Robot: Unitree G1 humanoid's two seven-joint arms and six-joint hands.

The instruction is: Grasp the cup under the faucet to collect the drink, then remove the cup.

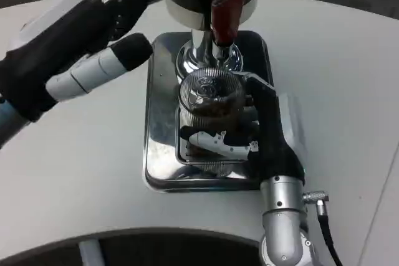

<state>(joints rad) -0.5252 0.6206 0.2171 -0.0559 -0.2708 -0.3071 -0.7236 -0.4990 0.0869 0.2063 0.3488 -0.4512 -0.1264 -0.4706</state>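
Cup [211, 107] sits on the steel drip tray [161, 123] under the faucet [215, 48], right hand [240, 132] wrapped around its ribbed wall; left hand [103, 35] hovers off to the side, open. Looks like clear ribbed glass with dark drink inside: rigid, breakable, likely slick, heavier when filled, so grip mid-wall and keep it upright. Fill level and far-side finger contact are hidden.

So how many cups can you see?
1. The cup stands on the tray under the faucet, held by the right hand. The dispenser could hide others.
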